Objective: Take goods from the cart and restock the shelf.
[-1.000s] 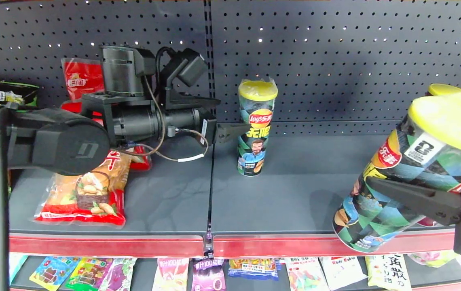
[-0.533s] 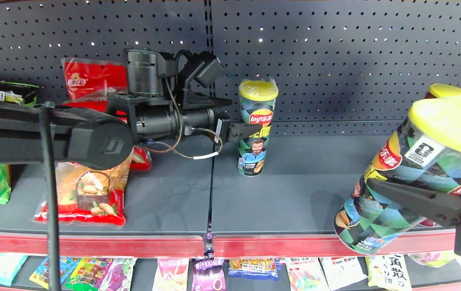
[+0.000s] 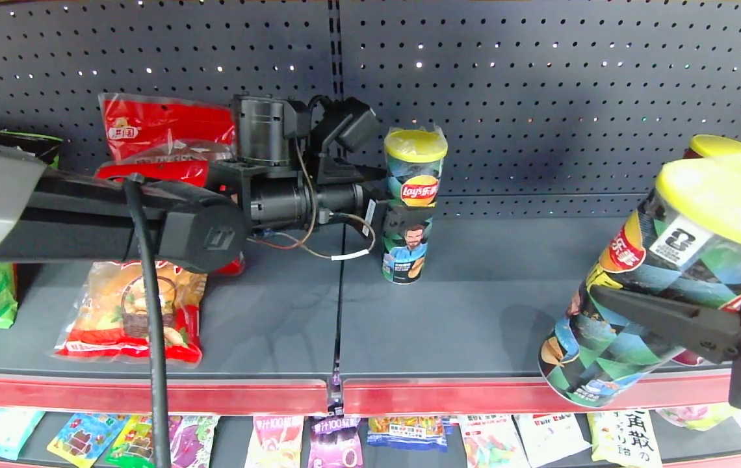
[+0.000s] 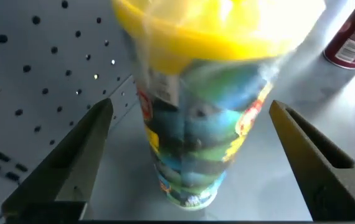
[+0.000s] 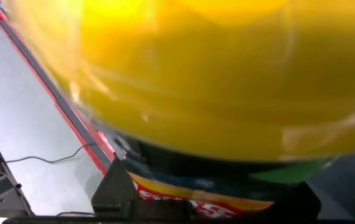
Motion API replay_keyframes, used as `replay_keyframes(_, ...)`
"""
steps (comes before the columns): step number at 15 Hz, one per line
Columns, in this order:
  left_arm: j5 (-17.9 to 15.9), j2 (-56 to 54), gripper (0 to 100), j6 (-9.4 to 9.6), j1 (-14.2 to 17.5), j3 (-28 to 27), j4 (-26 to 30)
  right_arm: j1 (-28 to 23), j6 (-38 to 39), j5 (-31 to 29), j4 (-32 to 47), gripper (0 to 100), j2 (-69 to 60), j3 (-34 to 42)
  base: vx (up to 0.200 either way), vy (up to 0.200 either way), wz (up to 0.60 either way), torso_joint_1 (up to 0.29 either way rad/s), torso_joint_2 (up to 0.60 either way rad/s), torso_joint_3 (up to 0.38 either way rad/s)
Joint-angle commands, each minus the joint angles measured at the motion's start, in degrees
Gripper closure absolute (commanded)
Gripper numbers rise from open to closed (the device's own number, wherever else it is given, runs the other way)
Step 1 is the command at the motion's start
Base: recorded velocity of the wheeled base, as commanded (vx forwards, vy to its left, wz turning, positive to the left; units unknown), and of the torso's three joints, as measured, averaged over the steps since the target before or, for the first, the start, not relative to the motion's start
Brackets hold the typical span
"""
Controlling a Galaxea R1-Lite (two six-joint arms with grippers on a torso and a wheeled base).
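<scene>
Straddling the standing can (image 3: 413, 195), left claw (image 4: 191, 109) has its fingers spread wide, one each side of the tube. Neither pad touches it, going by the left wrist view. Can's upright on the shelf (image 3: 474, 312), toward the pegboard (image 3: 539, 97) at the back, just right of the centre seam.

Over on the right, right claw (image 3: 637, 292) is clamped on a tilted can (image 3: 669, 253). Its yellow lid leans up & off to the right, base hanging over the shelf's red front rail (image 3: 474, 393), not set down yet. Third can (image 3: 715, 144) peeks up behind it. Snack bags (image 3: 104, 312) sit on the left end, well apart from both tubes.

Handling, my read: light, stiff card tubes w/ glossy print, prob. slick under hard fingers. Tall & narrow, so a nudge near the top could topple one. Contents fragile, and the wall will likely dent if squeezed hard. Loose clear film bunches over the lid, so the lid's a poor place to grab. Best hold looks like mid-body, fingers square across the tube, moderate squeeze. Left claw sits at approx. that height. Right claw grips the middle of its can, top leaning out. It'll likely need righting before the base meets the shelf, else it may tip or roll.
</scene>
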Motion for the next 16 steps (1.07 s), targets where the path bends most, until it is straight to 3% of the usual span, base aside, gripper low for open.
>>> replay_keyframes(1,0.0,1.9,100,0.0,-0.1,-1.9,0.1,-0.1,0.0,0.0,0.0,100,0.1,0.0,0.0,0.0,0.0,0.0,0.0,0.0)
replay_keyframes(7,-0.6,1.8,100,0.0,-0.6,-1.2,0.1,-0.8,0.0,0.1,0.0,100,0.4,0.0,0.0,0.0,0.0,0.0,0.0,0.0)
replay_keyframes(10,-3.0,-6.1,100,0.0,-0.5,7.7,0.1,-0.8,0.0,0.1,0.0,100,0.5,-0.1,0.0,0.0,0.0,0.0,0.0,0.0)
replay_keyframes(12,-2.9,-11.5,100,-0.09,-2.0,14.1,0.1,-0.8,-0.1,0.3,0.0,100,0.6,0.0,0.0,0.0,0.0,0.0,0.0,0.0)
replay_keyframes(16,-2.8,-16.3,100,-0.18,-4.6,20.9,-0.1,-0.7,-0.1,0.4,0.0,100,0.9,0.0,0.0,0.0,0.0,0.0,0.0,0.0)
